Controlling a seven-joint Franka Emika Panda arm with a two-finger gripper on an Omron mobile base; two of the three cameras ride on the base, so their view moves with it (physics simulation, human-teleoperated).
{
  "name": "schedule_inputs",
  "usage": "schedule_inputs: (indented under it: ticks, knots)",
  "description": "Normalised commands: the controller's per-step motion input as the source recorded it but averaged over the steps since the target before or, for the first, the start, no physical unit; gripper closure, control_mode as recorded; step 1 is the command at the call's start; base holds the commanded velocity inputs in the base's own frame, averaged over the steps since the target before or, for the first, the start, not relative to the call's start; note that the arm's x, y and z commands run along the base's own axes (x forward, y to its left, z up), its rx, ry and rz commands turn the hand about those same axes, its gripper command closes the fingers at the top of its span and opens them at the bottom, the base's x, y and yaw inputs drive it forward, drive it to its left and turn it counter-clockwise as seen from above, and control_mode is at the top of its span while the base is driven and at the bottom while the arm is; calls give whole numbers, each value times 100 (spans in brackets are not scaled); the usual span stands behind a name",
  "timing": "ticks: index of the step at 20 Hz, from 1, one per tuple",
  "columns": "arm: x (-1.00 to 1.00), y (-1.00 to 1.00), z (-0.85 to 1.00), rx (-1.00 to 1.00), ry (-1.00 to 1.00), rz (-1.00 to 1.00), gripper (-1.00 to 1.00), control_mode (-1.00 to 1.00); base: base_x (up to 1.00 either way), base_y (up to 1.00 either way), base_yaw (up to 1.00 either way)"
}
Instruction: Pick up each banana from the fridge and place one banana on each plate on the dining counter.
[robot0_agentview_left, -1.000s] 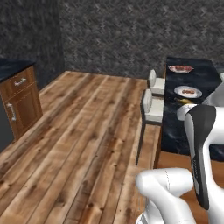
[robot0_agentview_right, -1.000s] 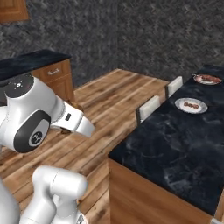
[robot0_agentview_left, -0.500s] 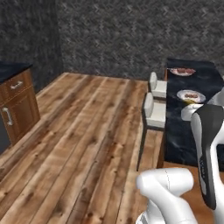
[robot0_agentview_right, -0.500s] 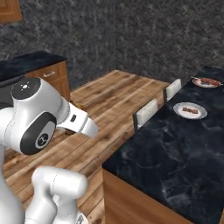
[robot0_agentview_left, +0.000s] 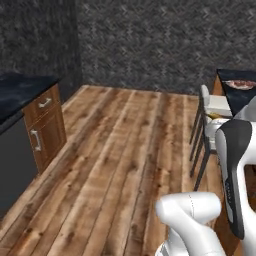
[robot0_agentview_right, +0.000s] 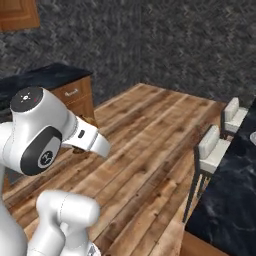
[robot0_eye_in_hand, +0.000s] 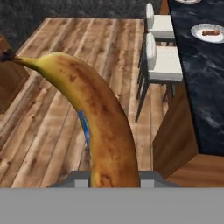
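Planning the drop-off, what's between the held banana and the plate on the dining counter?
In the hand view, two white stools and bare dining counter lie between the banana and the plate.

Open wood-plank floor (robot0_agentview_left: 120, 150): broad clear passage. Two white-seated stools (robot0_eye_in_hand: 162, 61) ranged along near edge of black marble-look dining counter (robot0_eye_in_hand: 205, 87), blocking low approach. Brown wooden cabinet with silver handles (robot0_agentview_left: 45, 125) bounding opposite side

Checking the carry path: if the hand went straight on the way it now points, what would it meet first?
The hand, shut on the banana, points down over the wooden floor beside the stools. It would probably meet the floor first, though depth is unclear.
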Motion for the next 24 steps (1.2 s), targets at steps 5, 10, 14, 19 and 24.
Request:
schedule_inputs:
  ticks: [5,10,14,19,24]
  knots:
    - [0,0,0,0,0,0,100,100,34,98,-48]
    - [0,0,0,0,0,0,100,100,46,82,-61]
    - [0,0,0,0,0,0,100,100,62,74,-63]
    - [0,0,0,0,0,0,100,100,84,68,-62]
    - [0,0,0,0,0,0,100,100,88,72,-59]
